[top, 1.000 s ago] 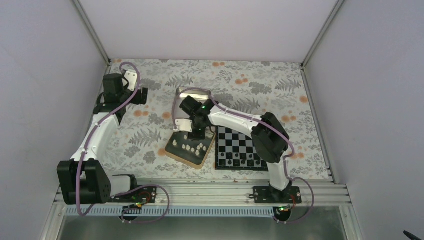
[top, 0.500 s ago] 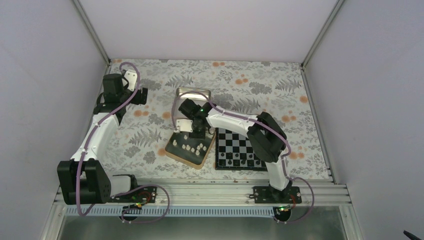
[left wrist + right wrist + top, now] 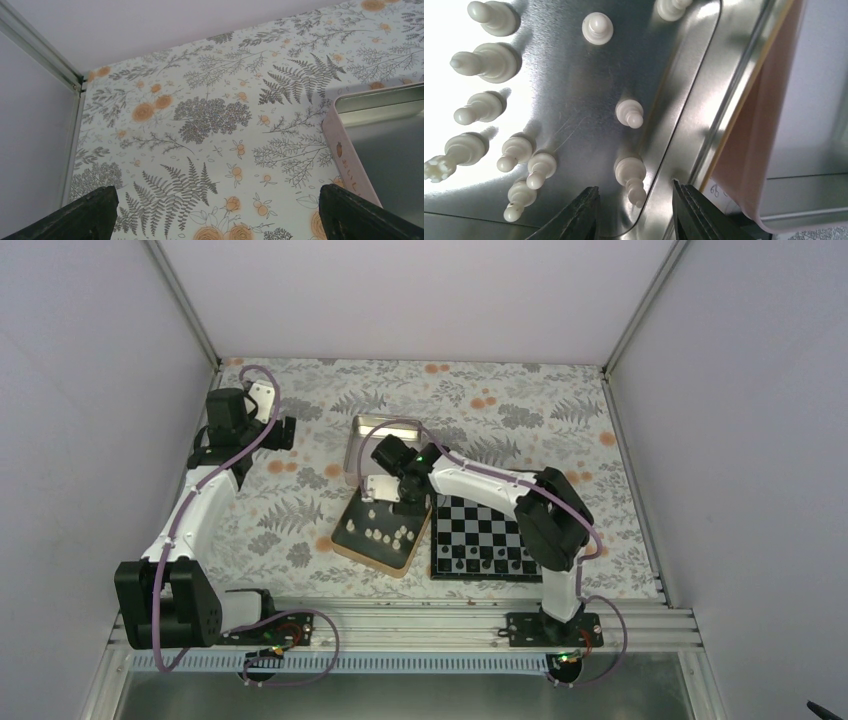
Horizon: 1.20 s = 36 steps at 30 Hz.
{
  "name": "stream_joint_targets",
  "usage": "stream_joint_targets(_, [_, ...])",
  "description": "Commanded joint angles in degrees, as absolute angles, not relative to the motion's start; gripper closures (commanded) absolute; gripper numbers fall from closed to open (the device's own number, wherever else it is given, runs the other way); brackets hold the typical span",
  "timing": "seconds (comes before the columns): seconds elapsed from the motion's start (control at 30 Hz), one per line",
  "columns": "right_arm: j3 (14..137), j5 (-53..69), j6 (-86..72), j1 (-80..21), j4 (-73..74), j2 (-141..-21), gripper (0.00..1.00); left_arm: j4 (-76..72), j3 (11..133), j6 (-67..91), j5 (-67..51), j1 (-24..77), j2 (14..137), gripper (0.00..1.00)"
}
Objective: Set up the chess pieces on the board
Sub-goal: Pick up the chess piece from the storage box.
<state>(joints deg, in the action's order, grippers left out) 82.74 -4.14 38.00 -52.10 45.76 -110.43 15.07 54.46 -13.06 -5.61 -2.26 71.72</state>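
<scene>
Top view: your right gripper [image 3: 400, 503] hangs over the tin [image 3: 366, 560] holding the chess pieces [image 3: 385, 534]. The board [image 3: 486, 532] lies just beside it, and the left gripper [image 3: 283, 432] is well apart.
Left wrist: its fingers [image 3: 90, 215] stand apart with nothing between them.
Right wrist: jaws apart, clamping nothing; one cream piece [image 3: 630, 176] sits between them, near the tin wall. Centre on it, lower, close gently, and keep clear of the wall.

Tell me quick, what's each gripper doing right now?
Left gripper: open, holding nothing.
Right gripper: open, tips either side of a cream chess piece in the tin, not gripping it.
</scene>
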Motion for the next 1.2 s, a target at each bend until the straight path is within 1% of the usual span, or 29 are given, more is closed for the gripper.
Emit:
stream_joint_targets(0.0, [81.8,-4.8,37.9,-51.2,46.2,-108.9,0.6,13.8,54.2,-13.6,-5.9,-2.6,71.1,0.0])
stream_joint_targets(0.9, [82.3,-3.3,37.4,-50.7,47.2,-113.1,0.64,14.0,54.2,-13.7,-6.5,-2.6,70.8,0.0])
stream_joint_targets(0.97, [82.2,-3.5,37.4,-50.6,47.1,-113.3,0.66,14.0,54.2,-13.7,-6.5,-2.6,70.8,0.0])
stream_joint_targets(1.17, [82.2,-3.6,37.5,-50.7,46.8,-113.4,0.79,14.0,54.1,-13.7,-6.5,-2.6,70.8,0.0])
